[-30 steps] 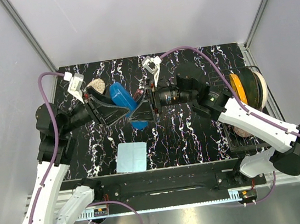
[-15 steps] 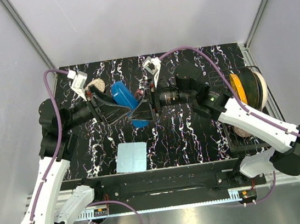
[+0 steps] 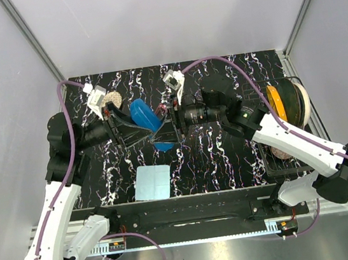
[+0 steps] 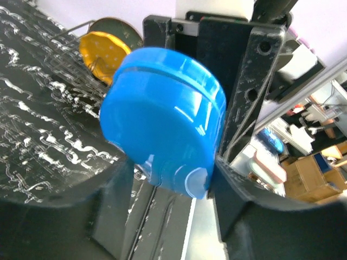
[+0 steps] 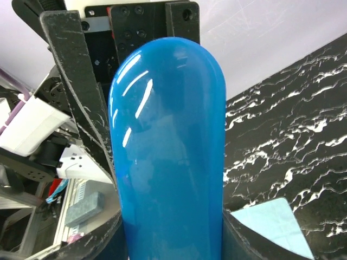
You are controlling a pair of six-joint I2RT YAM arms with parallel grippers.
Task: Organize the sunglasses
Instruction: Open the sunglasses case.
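Note:
The glossy blue oval case (image 3: 142, 114) is held off the table at the middle, between both grippers. My left gripper (image 3: 150, 132) is shut on it from the left; in the left wrist view the case (image 4: 162, 119) sits between the two black fingers of that gripper (image 4: 171, 181), with its lid seam closed. My right gripper (image 3: 166, 131) is shut on it from the right; in the right wrist view the case (image 5: 168, 146) fills the gap of that gripper (image 5: 171, 235). The sunglasses show partly on the table, behind the case and by my right gripper.
A light blue square cloth (image 3: 152, 181) lies flat near the front edge, and also shows in the right wrist view (image 5: 276, 227). A wire basket (image 3: 274, 158) with a yellow plate (image 3: 278, 105) stands at the right. A beige round object (image 3: 113, 99) lies at the back left.
Both grippers and the case between them have stayed in about the same place. The left arm has drawn in a little. Both grips are unchanged.

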